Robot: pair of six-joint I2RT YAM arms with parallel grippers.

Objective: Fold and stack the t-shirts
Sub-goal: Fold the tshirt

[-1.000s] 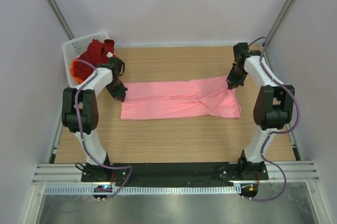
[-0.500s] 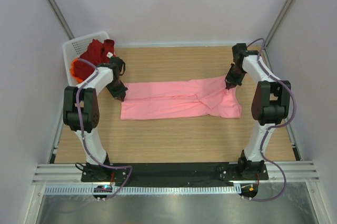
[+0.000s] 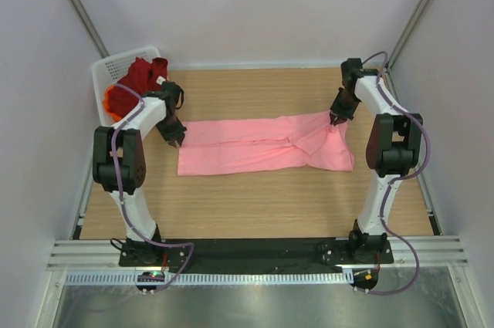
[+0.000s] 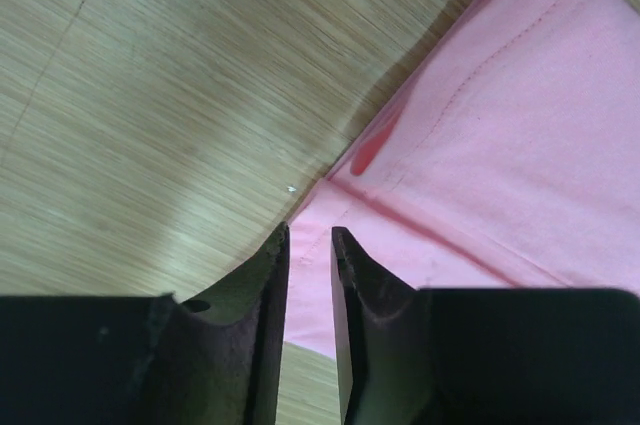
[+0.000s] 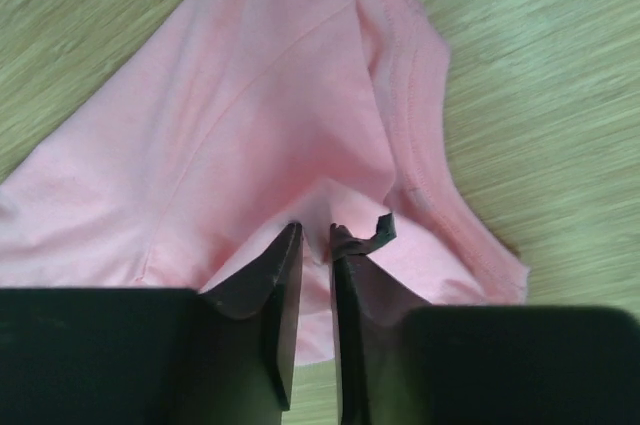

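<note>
Heaping out of the white mesh basket (image 3: 106, 75) at the far left corner are the dark red t-shirt (image 3: 143, 73) and, below it, the orange t-shirt (image 3: 113, 101), neither folded yet. Just right of them the left end effector (image 4: 308, 235) hangs over the left end of the light pink t-shirt (image 3: 255, 147). Its jaws are only a slit apart, and the cloth lies flat beneath with none visibly caught. The shirt stretches as a long band across the middle of the bench (image 3: 255, 204), with its right end bunched and creased. There the right end effector (image 5: 316, 230) also shows a narrow slit, with a ridge of cloth drawn up into it; whether it actually grips cannot be told.

The likely risk is a snag. If that ridge clings to the right fingertips as the arm rises, it would drag the right end and undo the fold line. A lopsided release could also skew the band, making the next fold crooked.
</note>
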